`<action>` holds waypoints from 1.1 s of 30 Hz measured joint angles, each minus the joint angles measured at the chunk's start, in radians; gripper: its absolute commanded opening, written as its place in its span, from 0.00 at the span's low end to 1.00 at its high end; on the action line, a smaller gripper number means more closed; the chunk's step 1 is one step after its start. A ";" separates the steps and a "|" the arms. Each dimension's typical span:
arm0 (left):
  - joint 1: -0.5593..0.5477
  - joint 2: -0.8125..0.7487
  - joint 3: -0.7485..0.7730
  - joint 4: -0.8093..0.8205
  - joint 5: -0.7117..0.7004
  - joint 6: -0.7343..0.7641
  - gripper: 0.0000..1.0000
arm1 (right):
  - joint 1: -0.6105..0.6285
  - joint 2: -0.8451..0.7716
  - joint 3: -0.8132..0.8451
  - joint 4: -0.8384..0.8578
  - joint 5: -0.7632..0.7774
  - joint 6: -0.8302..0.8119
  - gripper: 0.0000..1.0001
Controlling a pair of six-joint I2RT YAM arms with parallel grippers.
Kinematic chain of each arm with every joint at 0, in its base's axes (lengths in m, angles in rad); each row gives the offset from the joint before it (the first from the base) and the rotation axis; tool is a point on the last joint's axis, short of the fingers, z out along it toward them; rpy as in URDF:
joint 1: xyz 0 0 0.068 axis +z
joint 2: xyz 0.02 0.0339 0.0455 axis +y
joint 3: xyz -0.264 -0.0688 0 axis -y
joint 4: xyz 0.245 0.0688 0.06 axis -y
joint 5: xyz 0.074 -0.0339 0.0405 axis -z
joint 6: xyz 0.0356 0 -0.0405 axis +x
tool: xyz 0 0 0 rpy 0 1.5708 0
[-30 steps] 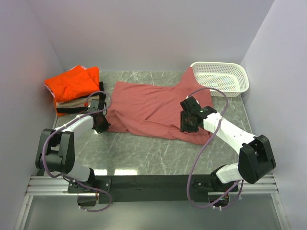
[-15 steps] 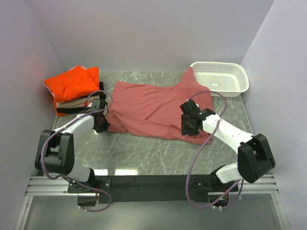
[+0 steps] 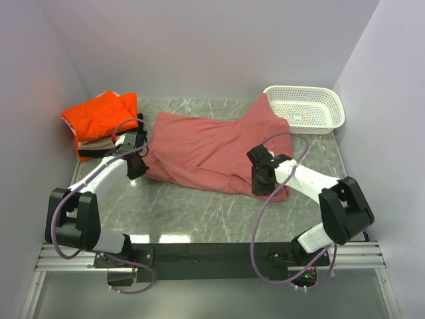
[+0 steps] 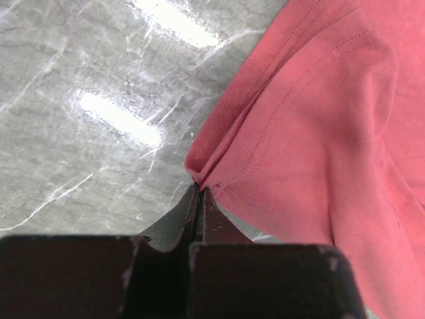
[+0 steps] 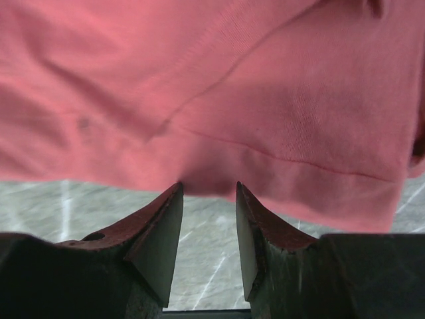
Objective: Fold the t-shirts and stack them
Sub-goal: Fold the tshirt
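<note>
A salmon t-shirt point(image 3: 212, 149) lies spread across the middle of the table, one part reaching back toward the basket. My left gripper point(image 3: 137, 163) is at its left edge, shut, with a folded corner of the salmon t-shirt point(image 4: 292, 133) pinched at the tips of my left gripper point(image 4: 199, 188). My right gripper point(image 3: 260, 181) is at the near right hem. Seen from its wrist, my right gripper point(image 5: 209, 191) is open, the fingertips point(image 5: 171, 199) touching the hem of the salmon t-shirt point(image 5: 219, 100), with bare table in the gap. At the back left a folded orange t-shirt point(image 3: 99, 118) tops a beige one point(image 3: 99, 142) and a black one point(image 3: 88, 155).
A white perforated basket point(image 3: 307, 109) stands at the back right corner, touching the salmon cloth's far tip. Purple walls close in the left, back and right sides. The marble table point(image 3: 186, 206) shows bare in front of the shirt.
My left gripper has moved up and slightly left, lifting the shirt's pinched corner. My right gripper has slid toward the near edge, down to the shirt's hem.
</note>
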 measured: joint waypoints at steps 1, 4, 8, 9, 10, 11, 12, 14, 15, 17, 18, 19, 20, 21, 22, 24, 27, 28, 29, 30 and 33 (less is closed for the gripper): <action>-0.001 0.000 0.000 -0.002 -0.004 -0.001 0.01 | 0.000 0.016 -0.008 0.006 0.001 0.001 0.45; -0.003 0.000 0.000 -0.010 -0.013 -0.004 0.01 | -0.008 0.060 -0.032 0.024 0.003 0.010 0.45; -0.004 0.000 0.000 -0.018 -0.030 -0.008 0.01 | -0.037 0.075 -0.037 0.050 -0.008 0.019 0.45; -0.005 0.000 0.000 -0.020 -0.035 -0.009 0.01 | -0.045 0.077 -0.037 0.053 -0.011 0.019 0.45; -0.005 0.000 0.000 -0.023 -0.039 -0.012 0.00 | -0.055 0.078 -0.037 0.058 -0.013 0.019 0.45; -0.006 0.000 0.000 -0.026 -0.044 -0.015 0.01 | -0.064 0.078 -0.037 0.061 -0.016 0.019 0.45; -0.007 0.000 0.000 -0.030 -0.050 -0.019 0.01 | -0.074 0.078 -0.037 0.064 -0.018 0.019 0.45; -0.009 0.000 0.000 -0.038 -0.058 -0.023 0.01 | -0.093 0.078 -0.037 0.068 -0.019 0.018 0.45; -0.010 0.000 0.000 -0.040 -0.060 -0.024 0.00 | -0.101 0.078 -0.037 0.069 -0.018 0.018 0.46; -0.012 0.000 0.000 -0.044 -0.062 -0.026 0.01 | -0.114 0.077 -0.035 0.069 -0.012 0.017 0.46; -0.014 0.000 0.000 -0.046 -0.064 -0.027 0.01 | -0.121 0.077 -0.035 0.069 -0.011 0.015 0.46; -0.015 0.000 0.000 -0.048 -0.066 -0.027 0.00 | -0.126 0.077 -0.035 0.069 -0.010 0.014 0.46; -0.018 0.000 0.000 -0.051 -0.068 -0.030 0.01 | -0.131 0.077 -0.034 0.069 -0.010 0.010 0.46; -0.021 0.000 0.000 -0.055 -0.069 -0.030 0.01 | -0.134 0.077 -0.033 0.068 -0.010 0.007 0.46; -0.025 0.000 0.000 -0.057 -0.071 -0.030 0.02 | -0.136 0.076 -0.033 0.067 -0.010 0.005 0.45; -0.034 0.000 0.001 -0.064 -0.075 -0.028 0.19 | -0.137 0.066 -0.033 0.057 -0.011 -0.006 0.46; -0.052 -0.002 0.013 -0.087 -0.093 -0.031 0.40 | -0.140 0.019 -0.023 0.009 -0.013 -0.018 0.46; -0.062 -0.006 0.018 -0.095 -0.098 -0.037 0.44 | -0.141 0.001 -0.009 -0.012 -0.016 -0.023 0.46; -0.075 -0.014 0.024 -0.106 -0.106 -0.043 0.51 | -0.141 -0.018 0.010 -0.022 -0.020 -0.029 0.46; -0.089 -0.023 0.029 -0.114 -0.109 -0.048 0.54 | -0.141 -0.034 0.033 -0.032 -0.027 -0.034 0.46; -0.165 -0.048 0.065 -0.138 -0.129 -0.073 0.62 | -0.137 -0.053 0.099 -0.033 -0.049 -0.052 0.46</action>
